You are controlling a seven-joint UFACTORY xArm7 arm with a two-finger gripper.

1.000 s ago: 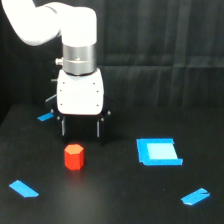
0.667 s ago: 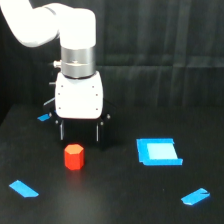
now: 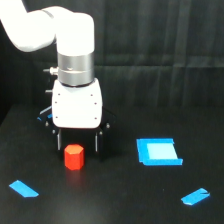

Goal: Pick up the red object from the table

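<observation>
The red object (image 3: 74, 157) is a small red-orange hexagonal block standing on the black table (image 3: 115, 200) at the exterior view's left of centre. My gripper (image 3: 77, 141) hangs from the white arm right over and just behind the block, its two dark fingers (image 3: 58, 140) spread apart on either side of the block's top. The gripper is open and holds nothing. The fingertips sit about level with the block's upper edge; I cannot tell whether they touch it.
A blue square patch (image 3: 159, 151) lies on the table to the exterior view's right of the block. Blue tape strips lie at the front left (image 3: 23, 188), the front right (image 3: 195, 197), and partly hidden behind the gripper (image 3: 46, 117). A black curtain hangs behind.
The arm has moved toward the front and slightly to the exterior view's left, bringing the open fingers over the red block. The block has not moved.
</observation>
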